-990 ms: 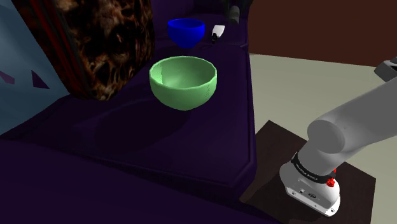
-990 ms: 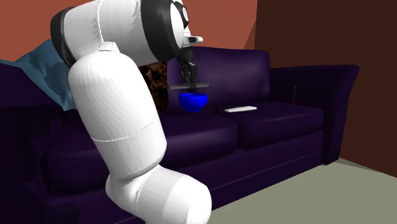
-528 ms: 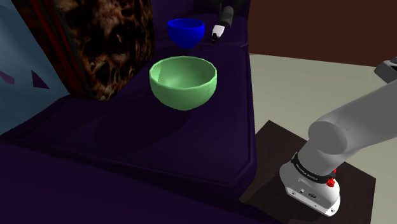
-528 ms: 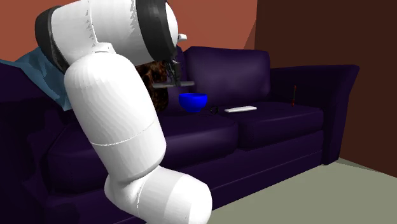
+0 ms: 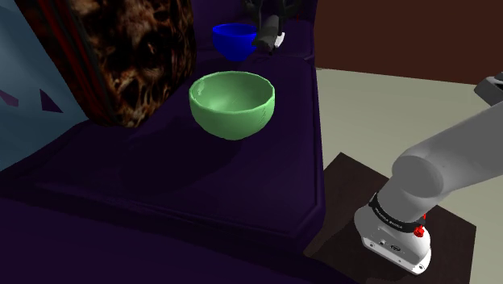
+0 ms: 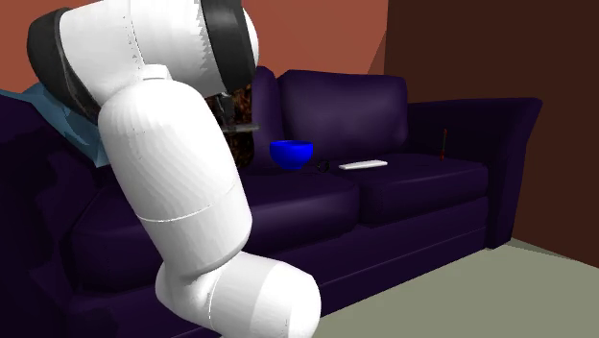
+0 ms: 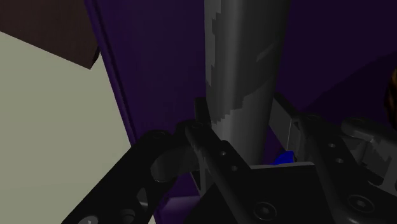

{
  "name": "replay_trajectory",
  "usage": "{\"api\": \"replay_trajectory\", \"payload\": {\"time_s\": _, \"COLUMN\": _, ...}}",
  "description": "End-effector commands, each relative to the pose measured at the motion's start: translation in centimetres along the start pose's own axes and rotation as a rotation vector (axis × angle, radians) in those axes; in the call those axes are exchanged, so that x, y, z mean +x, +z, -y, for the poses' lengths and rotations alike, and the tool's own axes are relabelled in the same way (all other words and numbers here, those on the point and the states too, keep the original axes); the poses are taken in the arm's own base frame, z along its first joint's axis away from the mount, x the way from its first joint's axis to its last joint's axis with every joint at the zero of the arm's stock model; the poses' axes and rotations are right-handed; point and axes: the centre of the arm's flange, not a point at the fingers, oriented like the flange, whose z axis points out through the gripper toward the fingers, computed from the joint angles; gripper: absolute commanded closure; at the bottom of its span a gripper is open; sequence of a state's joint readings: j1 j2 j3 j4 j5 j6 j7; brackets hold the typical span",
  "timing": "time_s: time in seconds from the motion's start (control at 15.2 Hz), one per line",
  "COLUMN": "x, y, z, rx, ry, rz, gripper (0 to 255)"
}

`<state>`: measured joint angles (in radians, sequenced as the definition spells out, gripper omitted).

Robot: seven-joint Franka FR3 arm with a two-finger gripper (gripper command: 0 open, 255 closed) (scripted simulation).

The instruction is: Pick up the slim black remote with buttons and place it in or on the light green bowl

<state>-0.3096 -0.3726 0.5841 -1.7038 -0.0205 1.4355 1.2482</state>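
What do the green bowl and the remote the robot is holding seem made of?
Green bowl: smooth, even light green with a soft sheen inside; glazed ceramic or plastic, the look leaves it open. Remote: smooth dark grey body with paler patches and a dull gleam; probably plastic.

Shoulder view: the black end effector (image 5: 266, 24) is cut by the top edge. Wrist view: the slim dark grey remote (image 7: 245, 63) runs out of frame, and the deep blue bowl (image 7: 284, 156) is just a sliver behind a finger.
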Motion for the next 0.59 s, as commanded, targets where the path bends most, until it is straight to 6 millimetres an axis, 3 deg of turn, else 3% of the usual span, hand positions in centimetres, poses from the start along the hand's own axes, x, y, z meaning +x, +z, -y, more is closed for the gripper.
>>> {"api": "replay_trajectory", "payload": {"time_s": 0.0, "x": -2.5, "y": -0.4, "z": 0.8, "rx": -0.001, "ry": 0.002, "rz": 0.0, "gripper": 255}}
{"api": "replay_trajectory", "payload": {"time_s": 0.53, "x": -12.4, "y": -2.4, "z": 4.0, "rx": -0.001, "ry": 0.002, "rz": 0.0, "gripper": 255}}
